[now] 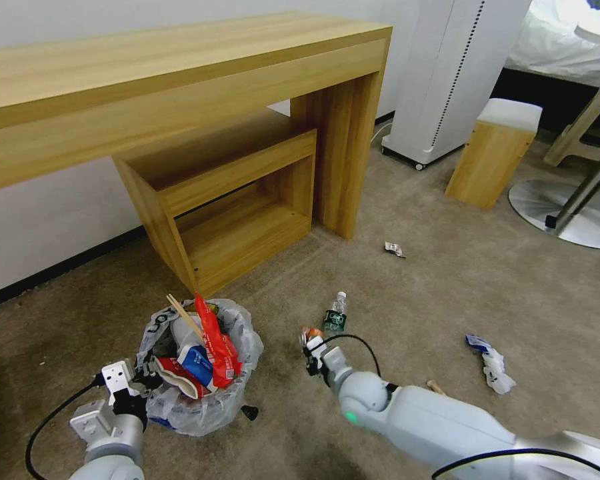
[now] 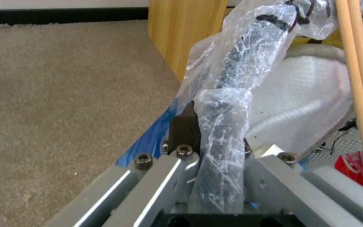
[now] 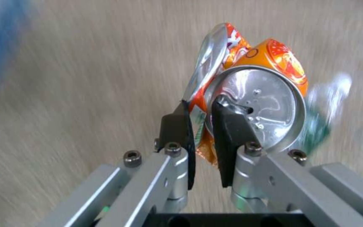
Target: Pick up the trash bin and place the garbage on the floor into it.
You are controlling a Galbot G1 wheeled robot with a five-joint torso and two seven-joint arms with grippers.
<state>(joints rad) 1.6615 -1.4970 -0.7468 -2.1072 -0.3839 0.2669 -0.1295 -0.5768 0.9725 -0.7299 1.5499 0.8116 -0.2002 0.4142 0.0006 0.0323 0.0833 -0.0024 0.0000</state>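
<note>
Your left gripper (image 2: 215,132) is clamping the trash bin (image 1: 200,373) rim, your right gripper (image 3: 200,126) is pinching the crushed can (image 3: 253,94) over the floor (image 1: 447,293).

Beige-tan carpet floor (image 1: 447,280), short pile. Lying directly on it: small green-labelled bottle (image 1: 336,313), upright, near the middle; crumpled wrapper (image 1: 394,249) off the desk leg; white-blue packets (image 1: 491,363) to the right, well apart from the bottle; wooden stick end (image 1: 436,386) just beside the right arm. Also standing on the carpet: wooden desk (image 1: 340,147), low shelf unit (image 1: 233,213) under it, small wooden stool (image 1: 492,157).
</note>
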